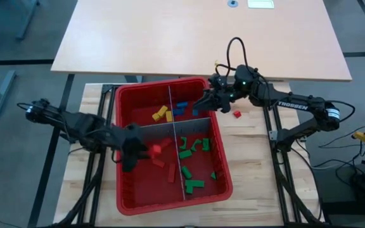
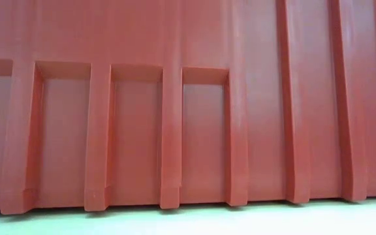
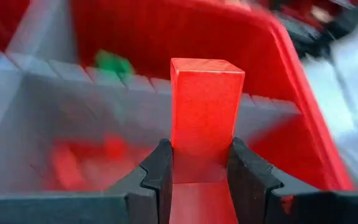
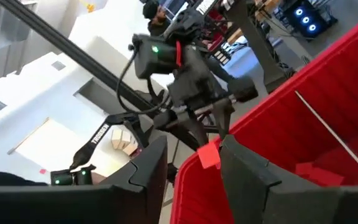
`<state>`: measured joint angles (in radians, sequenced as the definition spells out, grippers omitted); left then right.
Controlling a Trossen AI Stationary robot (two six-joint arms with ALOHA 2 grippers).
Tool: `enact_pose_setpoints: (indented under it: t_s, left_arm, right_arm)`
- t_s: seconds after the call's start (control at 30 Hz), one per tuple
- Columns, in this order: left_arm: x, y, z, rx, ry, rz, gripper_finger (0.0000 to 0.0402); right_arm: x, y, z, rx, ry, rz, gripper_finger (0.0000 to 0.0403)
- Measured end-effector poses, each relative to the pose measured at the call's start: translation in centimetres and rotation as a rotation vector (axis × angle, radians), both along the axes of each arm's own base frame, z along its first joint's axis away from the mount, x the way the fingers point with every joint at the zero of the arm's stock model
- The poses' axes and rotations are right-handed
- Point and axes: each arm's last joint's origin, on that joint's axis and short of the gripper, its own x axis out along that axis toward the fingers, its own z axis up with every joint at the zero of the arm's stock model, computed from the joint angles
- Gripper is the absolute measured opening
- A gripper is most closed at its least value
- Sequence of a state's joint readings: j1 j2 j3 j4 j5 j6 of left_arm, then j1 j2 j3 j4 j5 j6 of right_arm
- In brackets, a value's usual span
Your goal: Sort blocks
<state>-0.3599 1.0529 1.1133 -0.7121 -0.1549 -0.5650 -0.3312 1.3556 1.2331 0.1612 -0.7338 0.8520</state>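
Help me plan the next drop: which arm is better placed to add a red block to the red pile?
Left. The left gripper is shut on a red block above the compartment of red blocks; the right gripper is open, empty, across the bin.

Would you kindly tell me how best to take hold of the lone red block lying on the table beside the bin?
Grip the red block across its narrower sides, coming straight down from above. It lies flat on the wooden table, apart from the red bin wall, so its sides look free. The open right gripper, over the bin's edge, is nearest.
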Motion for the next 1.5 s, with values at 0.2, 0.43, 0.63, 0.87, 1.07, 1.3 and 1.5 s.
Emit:
enact_pose_setpoints:
  t_s: [0.2, 0.43, 0.63, 0.87, 1.07, 1.3, 1.5]
  left_arm:
    - [-0.2, -0.1, -0.8, -0.078, 0.110, 0.006, 0.0129]
    - [-0.1, -0.1, -1.2, -0.115, 0.150, 0.074, 0.0341]
    - [-0.8, 0.2, -2.0, -0.096, 0.257, 0.120, 0.0366]
    - [-0.9, 0.3, -2.1, -0.084, 0.271, 0.128, 0.0324]
    - [-0.9, 0.3, -2.1, -0.083, 0.273, 0.130, 0.0313]
    - [-0.8, 0.5, -2.1, -0.070, 0.265, 0.156, 0.0313]
    - [-0.7, 0.9, -1.2, -0.022, 0.211, 0.205, 0.0313]
  right_arm:
    - [-0.4, -1.5, -0.1, -0.046, -0.006, -0.054, 0.0115]
    - [-2.3, -3.6, -2.3, -0.115, 0.209, -0.122, 0.0124]
    - [-4.7, -5.5, -4.4, -0.197, 0.423, -0.203, 0.0134]
    - [-8.1, -7.5, -6.6, -0.361, 0.793, -0.457, 0.0138]
    - [-10.1, -8.0, -7.9, -0.570, 1.109, -0.561, 0.0133]
    - [-11.0, -7.7, -10.6, -0.567, 1.231, -0.485, 0.0129]
    - [-12.0, -6.9, -15.5, -0.516, 1.346, -0.408, 0.0138]
